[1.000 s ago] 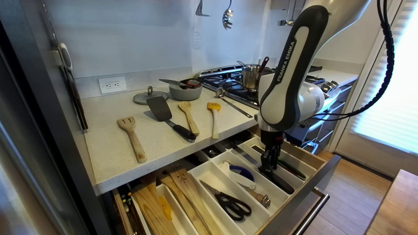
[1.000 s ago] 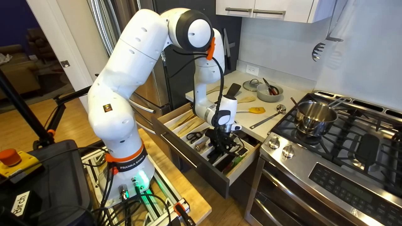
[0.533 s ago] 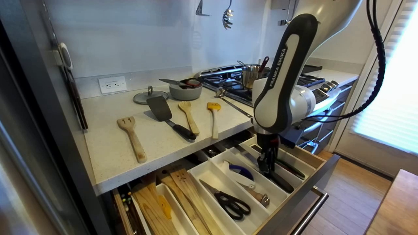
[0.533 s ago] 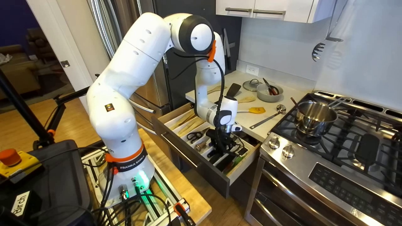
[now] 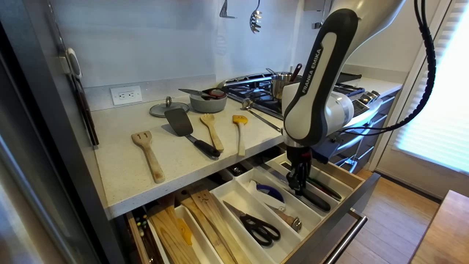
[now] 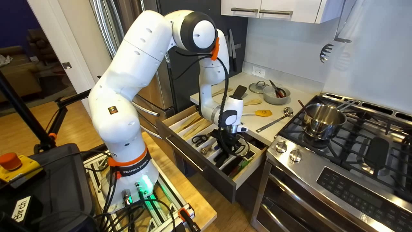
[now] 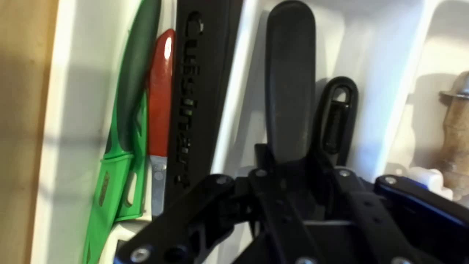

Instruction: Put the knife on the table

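Note:
The knife shows as a thick black handle in an exterior view (image 5: 318, 201) and in the wrist view (image 7: 291, 73). Its blade is mostly hidden behind my gripper. My gripper (image 5: 298, 187) is over the open drawer, pointing down. In the wrist view my gripper (image 7: 287, 157) has a finger on each side of the handle, shut on it. The handle appears slightly raised within its drawer compartment. The table is the pale countertop (image 5: 176, 168) behind the drawer, also seen in an exterior view (image 6: 304, 91).
A second black handle (image 7: 339, 117) lies beside the knife. Scissors (image 5: 261, 229) and a blue-handled utensil (image 5: 271, 192) lie in neighbouring compartments. A black spatula (image 5: 179, 123), wooden utensils, a grey bowl (image 5: 208, 104) and a ladle (image 5: 263, 119) are on the countertop. The stove (image 6: 363, 141) stands alongside.
My gripper first moved down and slightly left in an exterior view, then rose a little. The knife's handle has shifted up slightly with it in the last half second.

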